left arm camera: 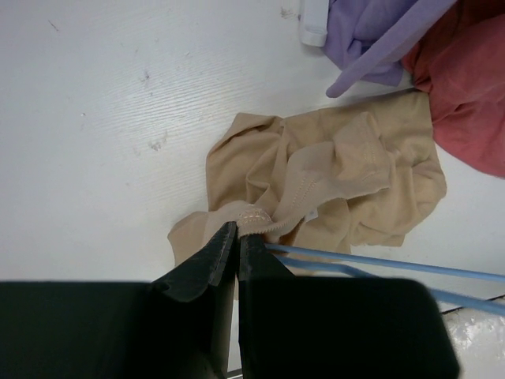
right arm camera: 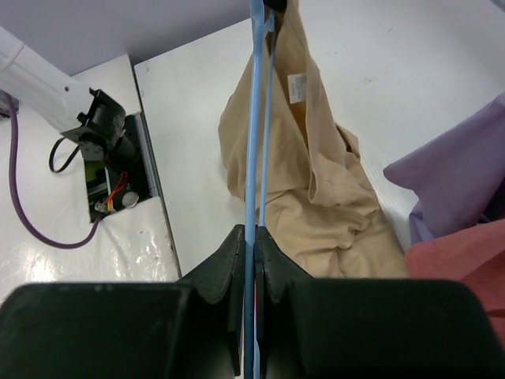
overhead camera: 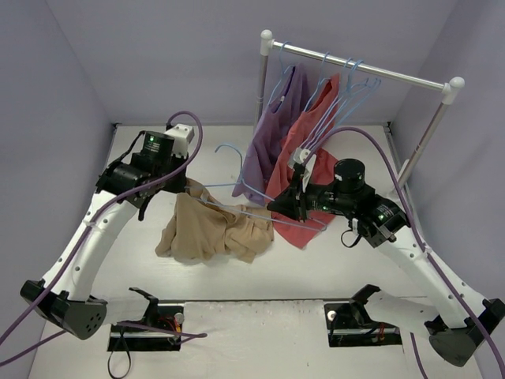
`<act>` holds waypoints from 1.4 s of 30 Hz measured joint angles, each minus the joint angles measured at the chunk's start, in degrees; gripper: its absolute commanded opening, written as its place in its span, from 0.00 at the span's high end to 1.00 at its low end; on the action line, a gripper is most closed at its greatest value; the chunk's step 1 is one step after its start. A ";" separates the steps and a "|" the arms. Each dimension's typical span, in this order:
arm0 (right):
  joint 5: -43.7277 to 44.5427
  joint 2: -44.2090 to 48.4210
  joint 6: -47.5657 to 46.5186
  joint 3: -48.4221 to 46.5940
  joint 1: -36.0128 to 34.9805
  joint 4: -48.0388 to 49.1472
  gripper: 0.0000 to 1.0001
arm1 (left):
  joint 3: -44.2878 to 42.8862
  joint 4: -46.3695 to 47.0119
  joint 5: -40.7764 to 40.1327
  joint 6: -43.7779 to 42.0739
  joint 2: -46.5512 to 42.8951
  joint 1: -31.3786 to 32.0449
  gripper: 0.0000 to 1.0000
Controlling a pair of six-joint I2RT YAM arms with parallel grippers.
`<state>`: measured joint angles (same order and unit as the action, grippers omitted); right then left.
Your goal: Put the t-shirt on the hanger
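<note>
The tan t-shirt (overhead camera: 209,227) lies crumpled on the white table, left of centre. My left gripper (left arm camera: 237,229) is shut on a stitched edge of the t-shirt (left arm camera: 331,181) and lifts it a little. My right gripper (right arm camera: 251,235) is shut on the light-blue wire hanger (right arm camera: 254,118), whose wire runs straight out over the t-shirt (right arm camera: 316,189). In the top view the hanger (overhead camera: 237,189) reaches from my right gripper (overhead camera: 278,205) leftwards, one end into the raised fabric by my left gripper (overhead camera: 186,188), its hook pointing to the back.
A white rail (overhead camera: 359,69) at the back right carries a purple shirt (overhead camera: 272,126), a red shirt (overhead camera: 316,158) and several spare blue hangers (overhead camera: 351,83). The red shirt's hem hangs behind my right gripper. Purple cables trail from both arms.
</note>
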<state>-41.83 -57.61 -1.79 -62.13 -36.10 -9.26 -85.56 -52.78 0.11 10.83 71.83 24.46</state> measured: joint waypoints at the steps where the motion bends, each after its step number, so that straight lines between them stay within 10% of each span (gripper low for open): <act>1: 0.42 -0.14 0.10 0.00 -0.01 0.63 1.00 | -0.22 -0.16 0.26 0.13 -0.54 0.10 1.00; 27: 14.44 -2.49 1.68 0.00 -7.76 19.80 1.00 | -24.04 -8.97 -3.41 9.82 -0.32 8.48 1.00; 42: 15.79 4.42 3.06 2.08 -7.89 22.01 1.00 | -23.40 -11.55 -12.95 6.96 -0.02 8.55 1.00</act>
<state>-26.04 -53.19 1.27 -60.05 -43.99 12.75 -108.96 -64.33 -12.84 17.79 71.81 33.01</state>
